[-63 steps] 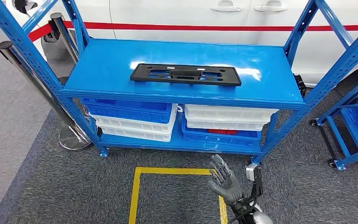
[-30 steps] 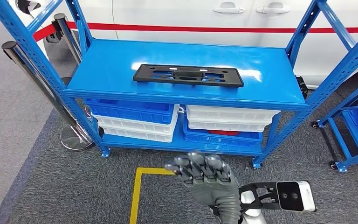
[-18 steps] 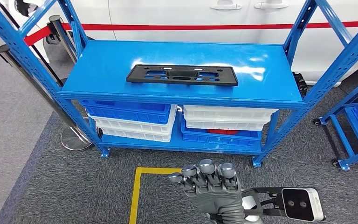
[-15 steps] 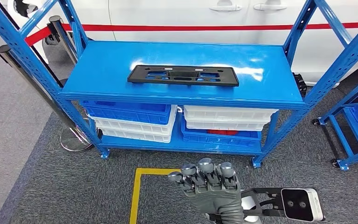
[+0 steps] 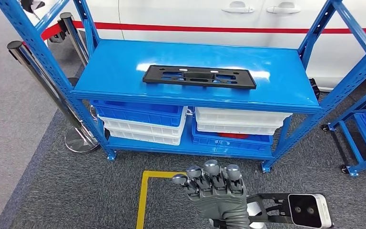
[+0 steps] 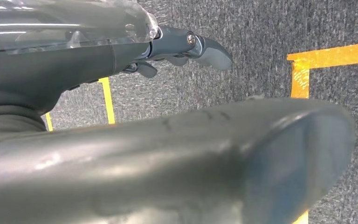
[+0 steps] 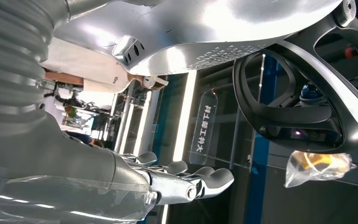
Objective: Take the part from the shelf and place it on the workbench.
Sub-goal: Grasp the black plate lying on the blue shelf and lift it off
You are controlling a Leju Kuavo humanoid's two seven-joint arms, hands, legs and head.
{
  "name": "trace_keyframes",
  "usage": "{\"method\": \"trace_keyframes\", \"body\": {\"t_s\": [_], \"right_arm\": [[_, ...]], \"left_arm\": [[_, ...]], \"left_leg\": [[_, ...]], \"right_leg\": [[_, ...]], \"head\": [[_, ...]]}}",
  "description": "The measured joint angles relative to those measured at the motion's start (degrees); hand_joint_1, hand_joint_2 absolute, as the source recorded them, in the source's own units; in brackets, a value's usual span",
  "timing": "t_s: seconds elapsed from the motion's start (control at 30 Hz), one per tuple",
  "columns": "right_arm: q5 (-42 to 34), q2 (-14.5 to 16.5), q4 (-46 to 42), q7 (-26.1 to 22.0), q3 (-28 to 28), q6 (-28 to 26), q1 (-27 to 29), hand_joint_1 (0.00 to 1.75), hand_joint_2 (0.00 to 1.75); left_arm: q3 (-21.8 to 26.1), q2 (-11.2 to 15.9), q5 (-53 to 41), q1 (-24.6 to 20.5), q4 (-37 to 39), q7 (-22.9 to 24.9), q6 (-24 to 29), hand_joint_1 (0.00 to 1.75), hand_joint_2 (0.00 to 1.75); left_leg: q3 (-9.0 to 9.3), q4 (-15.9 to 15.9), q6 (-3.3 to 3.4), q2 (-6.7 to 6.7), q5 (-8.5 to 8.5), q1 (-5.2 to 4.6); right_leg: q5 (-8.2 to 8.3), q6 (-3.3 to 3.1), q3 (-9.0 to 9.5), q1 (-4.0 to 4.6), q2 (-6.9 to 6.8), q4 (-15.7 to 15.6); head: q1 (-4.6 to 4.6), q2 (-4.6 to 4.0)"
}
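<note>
Grey carpet runs under a blue shelf (image 5: pixel 124 90), with a white car parked just behind it. On the left a steel post (image 5: pixel 43 81) stands by the frame; moving across, the black part (image 5: pixel 199 77) lies flat near the middle of the top shelf, untouched, with blue and white bins (image 5: pixel 140 121) stacked beneath. Low and right of centre, the right hand (image 5: pixel 214 191) hovers above the yellow floor tape (image 5: pixel 143 200), palm toward the camera, fingers curled forward, grasping nothing. So nothing is done: reach, lift, carry and placing are all ahead, I'd say. Down at the wrists, the left hand (image 6: pixel 182 46) hangs over the carpet, fingers loosely bent and holding nothing, while the right wrist camera sees its own fingers (image 7: pixel 191 179) against bright ceiling lights.
</note>
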Motion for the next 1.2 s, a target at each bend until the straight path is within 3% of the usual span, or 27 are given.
{"method": "trace_keyframes", "body": {"t_s": [0.07,0.2,0.27,0.33,0.37,0.4,0.43,0.5,0.57,0.7,0.77,0.83,0.87,0.9,0.93,1.03,1.07,1.13,1.2], "right_arm": [[-0.01,0.00,-0.02,0.00,0.08,-0.07,-0.03,0.00,1.75],[-0.02,0.00,-0.09,0.00,0.25,-0.27,-0.06,0.00,1.75],[-0.03,-0.01,-0.16,0.00,0.38,-0.46,-0.10,0.00,1.75],[-0.04,-0.02,-0.18,0.00,0.48,-0.59,-0.12,0.00,1.75],[-0.04,-0.04,-0.17,0.00,0.49,-0.62,-0.12,0.00,1.75],[-0.04,-0.05,-0.17,0.00,0.49,-0.64,-0.13,0.00,1.75],[-0.04,-0.06,-0.16,0.00,0.49,-0.66,-0.14,0.00,1.75],[-0.04,-0.06,-0.16,0.00,0.49,-0.68,-0.23,0.00,1.75],[-0.04,-0.05,-0.16,0.00,0.51,-0.72,-0.44,0.00,1.75],[-0.07,-0.04,-0.16,-0.01,0.62,-0.85,-0.95,0.00,1.75],[-0.08,-0.05,-0.16,-0.01,0.65,-0.90,-1.11,0.00,1.75],[-0.10,-0.07,-0.15,0.00,0.67,-0.93,-1.14,0.00,1.75],[-0.11,-0.08,-0.15,0.00,0.68,-0.93,-1.13,0.00,1.75],[-0.13,-0.09,-0.14,0.00,0.69,-0.92,-1.13,0.00,1.75],[-0.15,-0.10,-0.14,0.00,0.70,-0.91,-1.14,0.00,1.75],[-0.23,-0.11,-0.14,0.00,0.74,-0.80,-1.18,0.00,1.75],[-0.23,-0.11,-0.14,0.00,0.75,-0.74,-1.17,0.00,1.75],[-0.21,-0.11,-0.15,0.00,0.76,-0.65,-1.13,0.00,1.75],[-0.17,-0.09,-0.17,0.00,0.77,-0.56,-1.09,0.00,1.75]], "left_arm": [[0.00,-0.08,0.00,-0.03,0.01,0.02,-0.11,0.00,0.00],[0.00,-0.07,-0.06,-0.09,0.02,0.08,-0.16,0.00,0.00],[0.00,-0.04,-0.23,-0.08,0.02,0.09,-0.19,0.00,0.00],[0.00,-0.04,-0.40,-0.06,0.02,0.16,-0.22,0.00,0.00],[0.00,-0.04,-0.45,-0.05,0.02,0.23,-0.25,0.00,0.00],[0.00,-0.04,-0.50,-0.04,0.02,0.31,-0.27,0.00,0.00],[0.00,-0.03,-0.55,-0.05,0.02,0.39,-0.29,0.00,0.00],[0.00,0.00,-0.64,-0.15,0.03,0.54,-0.31,0.00,0.00],[-0.01,0.02,-0.67,-0.28,0.05,0.63,-0.33,0.00,0.00],[0.00,0.07,-0.66,-0.19,0.06,0.62,-0.30,0.00,0.00],[0.00,0.09,-0.66,-0.23,0.06,0.56,-0.28,0.00,0.00],[0.00,0.09,-0.66,-0.24,0.06,0.52,-0.28,0.00,0.00],[0.00,0.10,-0.66,-0.20,0.06,0.52,-0.28,0.00,0.00],[0.00,0.10,-0.70,-0.15,0.06,0.56,-0.28,0.00,0.00],[0.00,0.11,-0.79,-0.12,0.06,0.66,-0.27,0.00,0.00],[0.00,0.06,-1.03,-0.11,0.11,1.36,-0.17,0.00,0.00],[0.00,0.03,-1.04,-0.10,0.15,1.60,-0.13,0.00,0.00],[-0.01,0.02,-1.05,-0.08,0.19,1.84,0.02,0.00,0.00],[-0.01,0.05,-1.01,-0.09,0.19,1.84,0.34,0.00,0.00]], "left_leg": [[-0.11,0.11,-0.30,0.02,-0.12,-0.21],[-0.22,0.56,-1.42,0.13,-0.78,-0.18],[-1.88,4.56,-2.21,0.17,-3.30,0.18],[-5.11,11.44,-2.88,0.18,-6.37,0.75],[-6.26,13.69,-3.14,0.18,-6.84,1.03],[-6.54,14.09,-3.36,0.19,-6.24,1.28],[-5.76,12.27,-3.55,0.21,-4.61,1.54],[-2.60,5.42,-3.83,0.27,-1.06,1.85],[-0.67,1.02,-3.29,0.22,0.09,1.70],[-0.57,0.08,-1.32,0.13,0.33,1.37],[-0.56,-0.21,-0.51,0.16,0.63,1.31],[-0.72,-0.19,-0.05,0.19,0.68,0.95],[-0.76,-0.17,0.06,0.18,0.69,0.74],[-0.77,-0.15,0.14,0.15,0.69,0.52],[-0.72,-0.13,0.20,0.10,0.68,0.32],[-0.57,-0.06,0.21,-0.05,0.55,-0.11],[-0.62,-0.02,0.07,-0.03,0.52,-0.15],[-0.72,-0.07,-0.43,0.05,0.52,-0.13],[-0.74,0.16,-1.03,0.12,0.15,-0.14]], "right_leg": [[0.97,-0.46,1.83,0.38,-0.02,-4.08],[1.20,-0.87,2.28,-0.01,-0.01,-5.24],[1.35,-1.09,2.64,-0.31,-0.18,-5.72],[1.31,-1.14,2.67,-0.35,-0.30,-5.72],[1.30,-1.13,2.66,-0.40,-0.32,-5.68],[1.27,-1.08,2.66,-0.48,-0.33,-5.62],[1.20,-0.97,2.68,-0.62,-0.31,-5.52],[0.99,-0.50,2.71,-0.81,-0.26,-5.24],[0.93,0.27,2.53,-0.76,-0.19,-5.00],[0.56,1.66,2.20,-0.87,-0.20,-4.49],[-2.19,1.90,0.29,-0.95,-0.15,-0.20],[-5.62,1.88,-3.19,-0.85,-0.10,7.10],[-6.36,1.80,-4.51,-0.80,-0.09,9.78],[-5.98,1.62,-4.90,-0.71,-0.09,10.52],[-4.63,1.30,-4.23,-0.56,-0.08,9.13],[0.20,-0.33,0.99,0.30,-0.08,-1.52],[0.75,-0.69,2.02,0.56,-0.10,-3.77],[0.85,-0.91,2.37,0.77,-0.10,-4.99],[1.26,-1.14,2.74,0.37,-0.13,-5.82]], "head": [[-0.02,0.00],[-0.06,0.00],[-0.13,0.00],[-0.17,-0.01],[-0.17,-0.01],[-0.17,0.00],[-0.17,0.00],[-0.19,0.00],[-0.17,0.00],[-0.13,0.00],[-0.10,0.00],[-0.11,0.00],[-0.11,0.00],[-0.12,0.00],[-0.11,0.00],[-0.15,0.00],[-0.16,0.00],[-0.17,0.00],[-0.19,-0.01]]}}
